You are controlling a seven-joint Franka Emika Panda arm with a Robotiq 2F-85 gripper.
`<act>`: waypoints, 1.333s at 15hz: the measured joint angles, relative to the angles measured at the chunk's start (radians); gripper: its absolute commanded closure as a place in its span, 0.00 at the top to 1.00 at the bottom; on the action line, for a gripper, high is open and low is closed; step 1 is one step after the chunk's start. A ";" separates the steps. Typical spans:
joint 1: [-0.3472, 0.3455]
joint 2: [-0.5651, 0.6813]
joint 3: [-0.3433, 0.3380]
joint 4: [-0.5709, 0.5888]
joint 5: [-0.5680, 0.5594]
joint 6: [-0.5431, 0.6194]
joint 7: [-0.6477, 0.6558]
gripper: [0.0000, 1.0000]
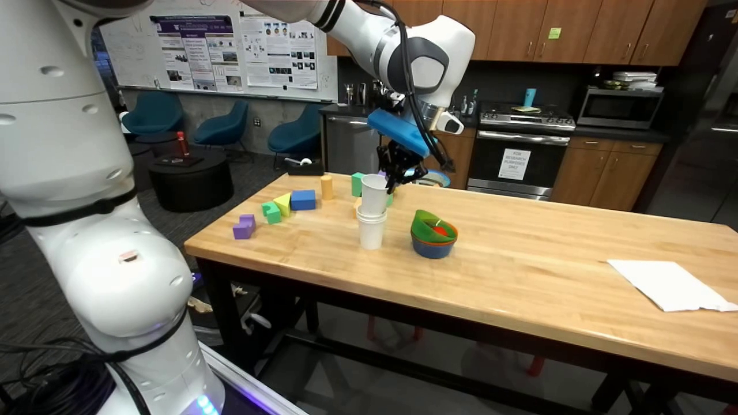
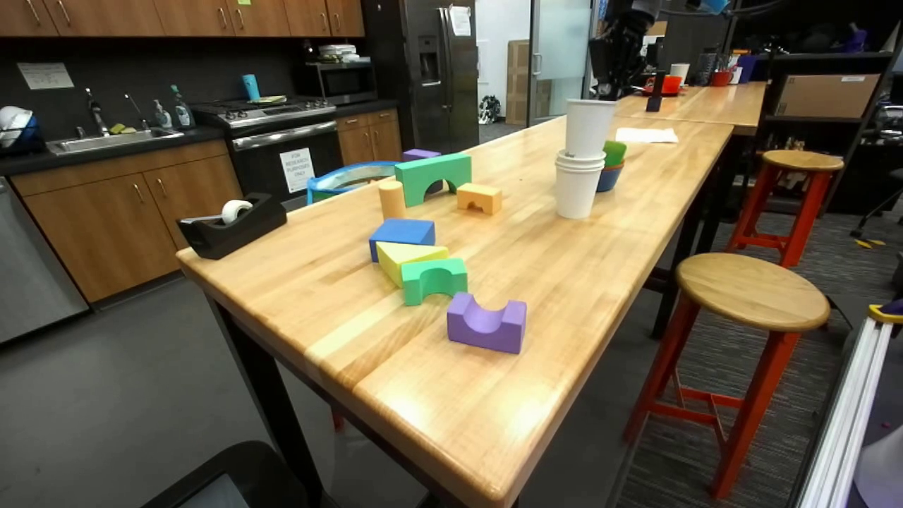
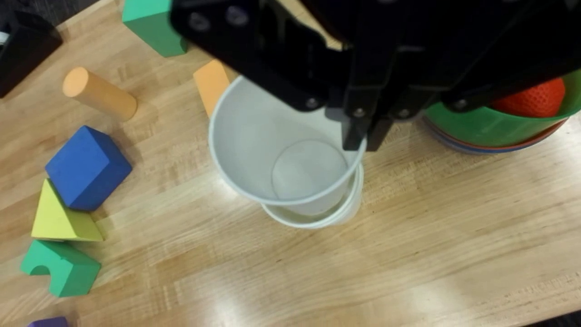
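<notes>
Because the gripper (image 3: 366, 138) pinches the rim between its fingertips (image 3: 378, 136), one inside and one outside, the upper white cup (image 3: 286, 145) hangs below and to one side of them, close to upright and directly above the lower cups (image 1: 372, 233). Its base comes level with their top rims in both exterior views; whether it touches cannot be told. The lower cups stand nested on the table (image 1: 548, 253). Near the lower cups, but apart, are nested bowls (image 1: 432, 251), the green bowl (image 1: 424, 231) tilted, with a red fruit-shaped thing (image 3: 535, 100) inside. Also near the lower cups is an orange arch block (image 2: 480, 195); a blue block (image 2: 402, 233) lies farther from them. Far behind the lower cups, a sign (image 1: 514, 164) on the oven (image 1: 485, 166) reads "FOR RESEARCH PURPOSES ONLY". The posters (image 1: 279, 52), also far beyond them, carry print too small to read.
</notes>
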 measured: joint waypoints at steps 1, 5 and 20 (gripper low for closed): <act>0.000 0.000 0.000 -0.002 0.000 0.000 0.000 0.01; 0.000 0.000 0.008 -0.011 0.000 0.000 0.000 0.01; 0.000 0.053 0.019 -0.025 -0.053 0.014 0.028 0.29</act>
